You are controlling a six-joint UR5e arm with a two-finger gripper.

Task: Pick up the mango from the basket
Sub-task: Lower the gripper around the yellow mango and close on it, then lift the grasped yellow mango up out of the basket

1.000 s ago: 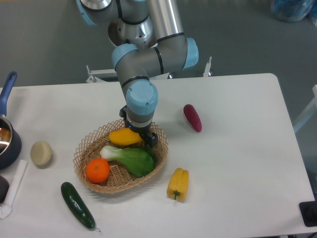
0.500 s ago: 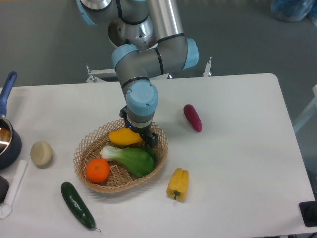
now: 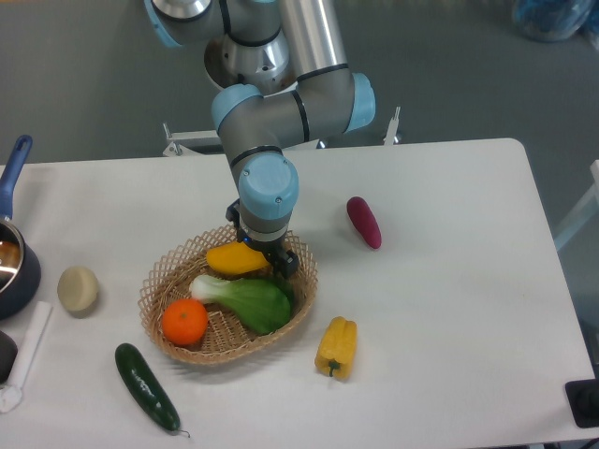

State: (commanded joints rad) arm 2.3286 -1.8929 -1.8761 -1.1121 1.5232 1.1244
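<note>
Gripper hangs straight down over the back of the basket, most of it hidden from where I stand by the arm's blue-capped wrist. Only a bit of dark finger shows below that wrist, just right of the mango, but the jaws are spread; I cannot tell whether they are already clamped on the fruit.

What the next move turns on is how the mango lies under the tool. It rests in the far part of the basket, its long axis running roughly left to right, tipped a little. Its right end disappears under the wrist, so the gripper sits over that end rather than over the middle, and most of the fruit reaches out to the left of it.

The bok choy lies just in front of the mango, touching or nearly so, and the orange sits nearer the front left. My guess is that a grip so far toward one end could let the mango swing or tip once it leaves the basket.
</note>
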